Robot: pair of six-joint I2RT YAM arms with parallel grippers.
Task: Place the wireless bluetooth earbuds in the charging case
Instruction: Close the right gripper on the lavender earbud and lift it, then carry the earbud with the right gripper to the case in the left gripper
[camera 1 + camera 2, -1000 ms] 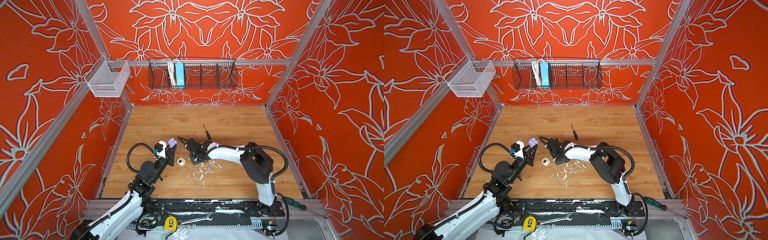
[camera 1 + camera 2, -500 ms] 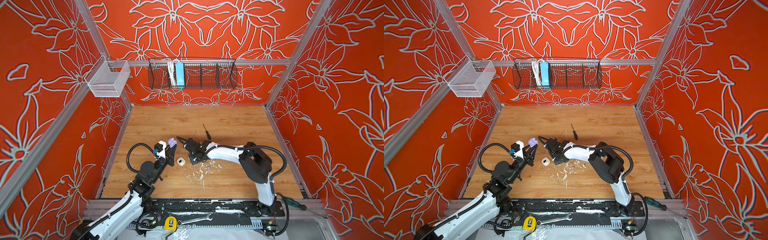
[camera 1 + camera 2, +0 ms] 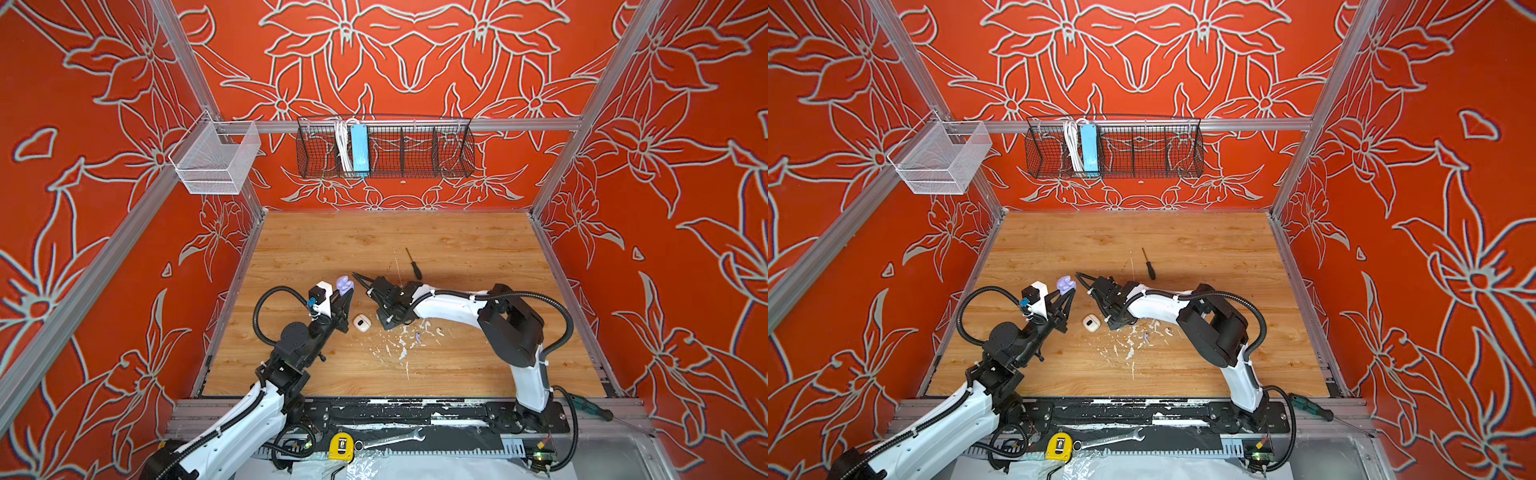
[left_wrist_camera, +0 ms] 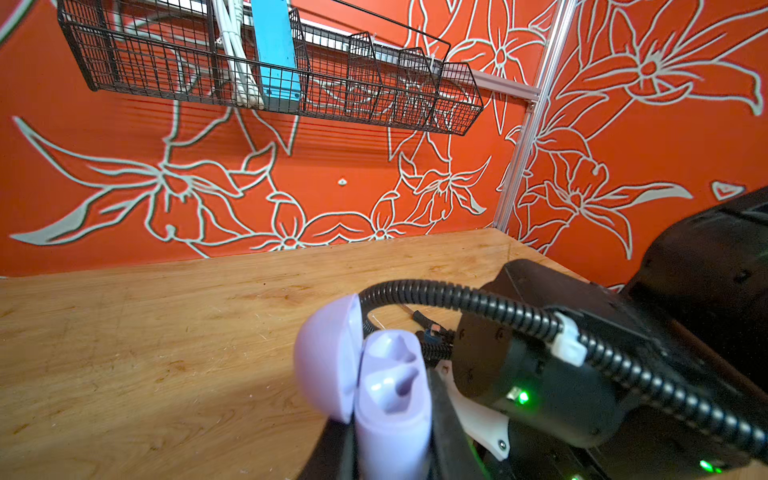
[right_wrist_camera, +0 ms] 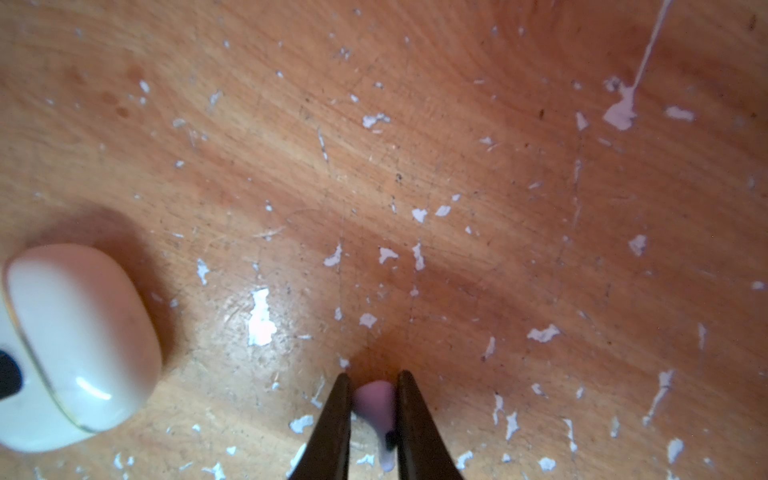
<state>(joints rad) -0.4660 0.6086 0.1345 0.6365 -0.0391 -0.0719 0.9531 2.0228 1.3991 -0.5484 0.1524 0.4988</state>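
**Spotter:** Your left gripper (image 3: 347, 293) is clamped on the rounded lavender plastic charging case (image 3: 345, 285). It holds the case upright above the wooden table (image 3: 457, 241), left of the middle and clear of the boards.

**Caller:** Your left wrist view agrees. The case sits between the two black fingers (image 4: 446, 432). Its domed lid (image 4: 326, 357) is swung open to one side, and two moulded wells face up.

**Spotter:** Now your right gripper (image 5: 373, 376). It's down at the table surface, jaws pressed against both sides of a tiny lavender stemmed plastic earbud (image 5: 374, 401). The stem runs back between the fingers.

**Caller:** You can't tell from here whether that earbud is off the wood or resting on it.

**Spotter:** Just beside that gripper, on the side of the table's left edge, lies the smooth cream-white plastic charging case (image 3: 360, 323). It's in the front half of the table, between your two grippers and apart from the lavender case.

**Caller:** On the gripper's other side you've got two loose ones, a second lavender earbud (image 3: 417, 337) and a cream-white earbud (image 3: 438, 331). They lie near each other among the white paint-like flecks (image 3: 401, 353), about midway between the left and right edges.

**Spotter:** A slim black screwdriver (image 3: 414, 264) lies nearer the back edge, well apart from all of it.
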